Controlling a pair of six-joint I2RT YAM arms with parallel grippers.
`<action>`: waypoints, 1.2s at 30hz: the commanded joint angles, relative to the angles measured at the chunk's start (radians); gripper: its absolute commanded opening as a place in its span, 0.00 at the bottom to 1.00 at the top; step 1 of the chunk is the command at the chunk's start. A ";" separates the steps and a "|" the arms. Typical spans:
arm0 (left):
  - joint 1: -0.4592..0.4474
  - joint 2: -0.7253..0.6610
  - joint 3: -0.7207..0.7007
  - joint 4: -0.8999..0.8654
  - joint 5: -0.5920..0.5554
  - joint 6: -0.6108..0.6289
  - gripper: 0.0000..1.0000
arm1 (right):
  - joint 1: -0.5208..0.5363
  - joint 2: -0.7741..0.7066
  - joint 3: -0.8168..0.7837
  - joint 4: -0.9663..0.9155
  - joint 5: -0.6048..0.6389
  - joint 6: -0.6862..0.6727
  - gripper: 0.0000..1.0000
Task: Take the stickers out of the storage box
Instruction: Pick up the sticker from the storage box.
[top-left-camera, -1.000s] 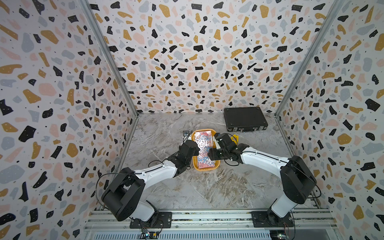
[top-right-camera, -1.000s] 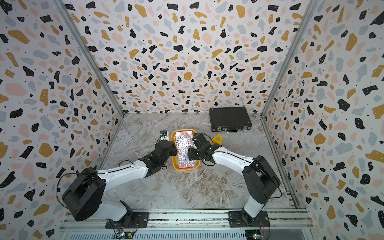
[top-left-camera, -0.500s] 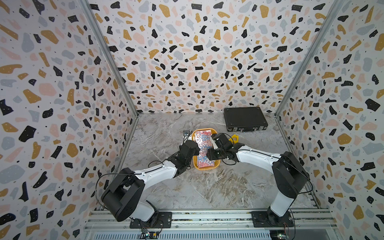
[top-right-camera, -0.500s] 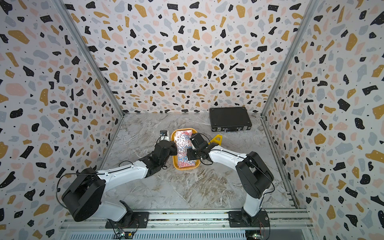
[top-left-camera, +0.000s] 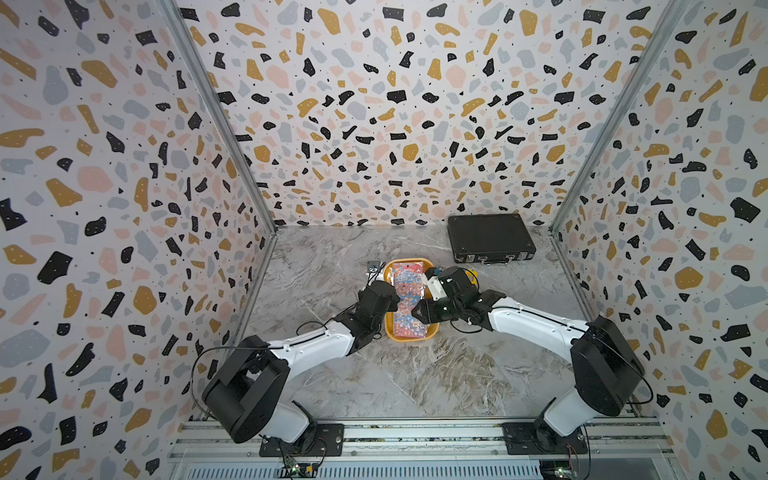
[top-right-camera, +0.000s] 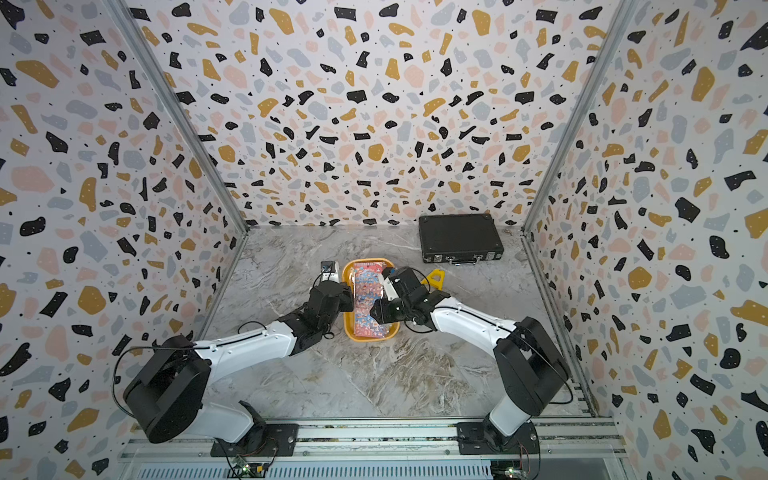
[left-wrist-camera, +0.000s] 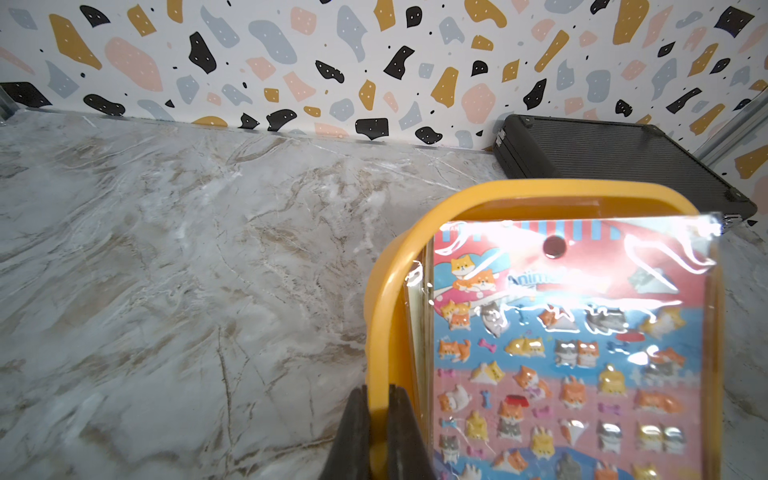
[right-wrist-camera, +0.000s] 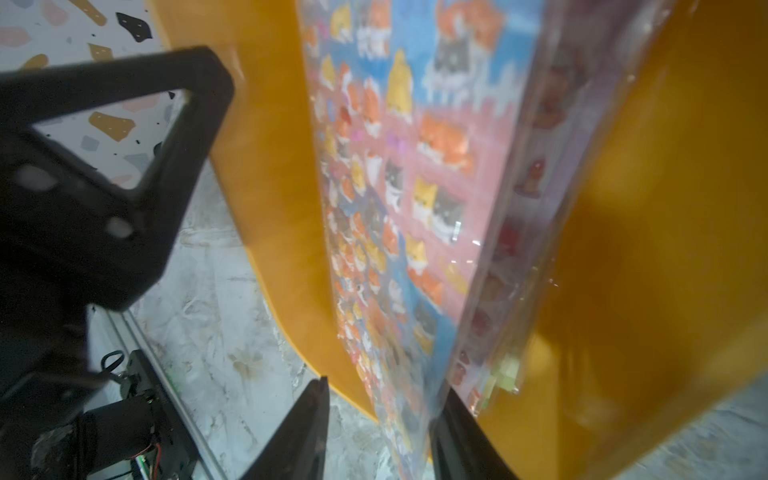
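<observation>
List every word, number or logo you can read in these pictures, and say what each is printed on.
"Anim", the rest lost in glare: on the header of the top sticker sheet in the storage box.
Any other print on that header: too blurred or washed out to read.
Black case: no legible text or logo.

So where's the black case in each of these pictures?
Top view: black case by the back wall, beyond the orange tub.
Top view: case in the same place.
Left wrist view: past the tub's far rim.
Right wrist view: not in it.
Shared landmark: the orange tub.
</observation>
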 joint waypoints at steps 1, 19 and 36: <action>-0.006 -0.001 0.028 0.019 -0.016 0.011 0.00 | -0.010 -0.034 0.009 -0.039 -0.066 -0.006 0.42; -0.007 0.016 0.057 -0.032 -0.021 -0.008 0.00 | -0.037 -0.006 0.007 -0.068 -0.020 0.016 0.09; -0.006 0.025 0.067 -0.052 -0.023 -0.018 0.00 | -0.037 0.014 -0.030 0.151 -0.184 0.073 0.27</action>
